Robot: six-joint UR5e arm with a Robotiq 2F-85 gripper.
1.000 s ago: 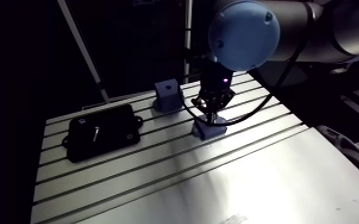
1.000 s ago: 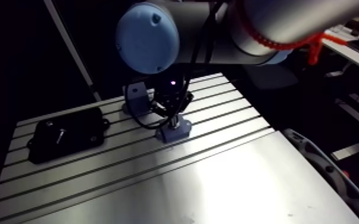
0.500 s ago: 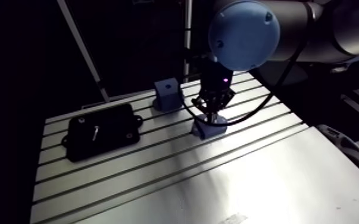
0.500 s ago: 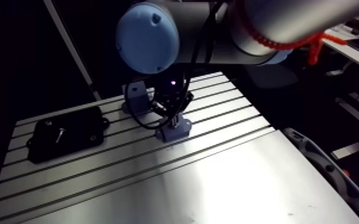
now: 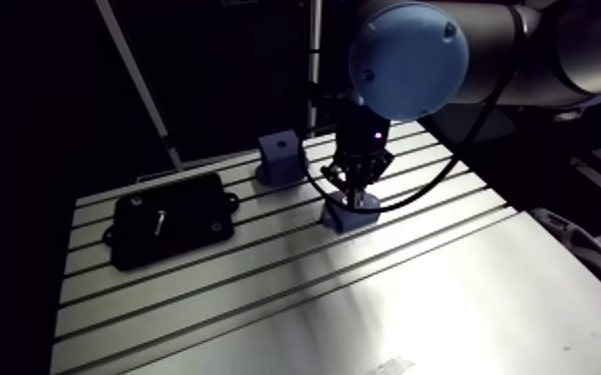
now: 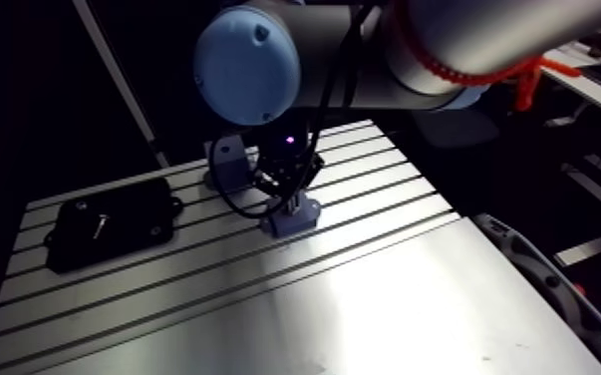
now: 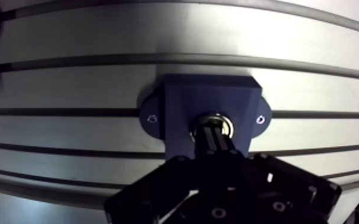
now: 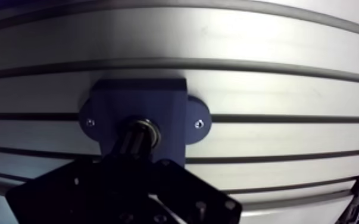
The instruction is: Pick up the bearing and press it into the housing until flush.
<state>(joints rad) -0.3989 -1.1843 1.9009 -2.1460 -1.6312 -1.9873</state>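
Hand is closed, gripping nothing, its tip pressing on the bearing. Bearing sits in the bore of the blue housing on the surface. Insertion mostly done and probably near flush, though the rim is partly hidden. Left: final press, retreat.

Slotted aluminium table, dim room behind

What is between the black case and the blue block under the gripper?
Another blue block with a hole, a little further back, between black case and blue block, in the arm view.
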